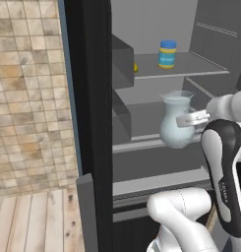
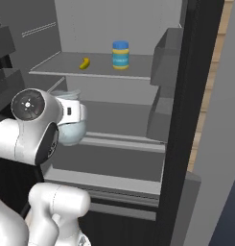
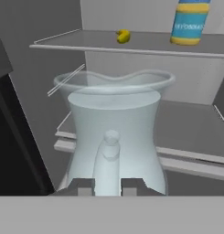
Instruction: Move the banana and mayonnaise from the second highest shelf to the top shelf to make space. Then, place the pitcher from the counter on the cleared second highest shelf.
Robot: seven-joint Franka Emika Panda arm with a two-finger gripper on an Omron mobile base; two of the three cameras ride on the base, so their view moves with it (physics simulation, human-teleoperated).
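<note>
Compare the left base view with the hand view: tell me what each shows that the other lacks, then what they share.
Left base view alone: a tiled wall, a wooden floor and the dark fridge door edge. Hand view alone: the gripper shut on the pitcher handle, seen close up. Both: the pitcher at the second highest shelf, with the mayonnaise and banana on the top shelf.
</note>
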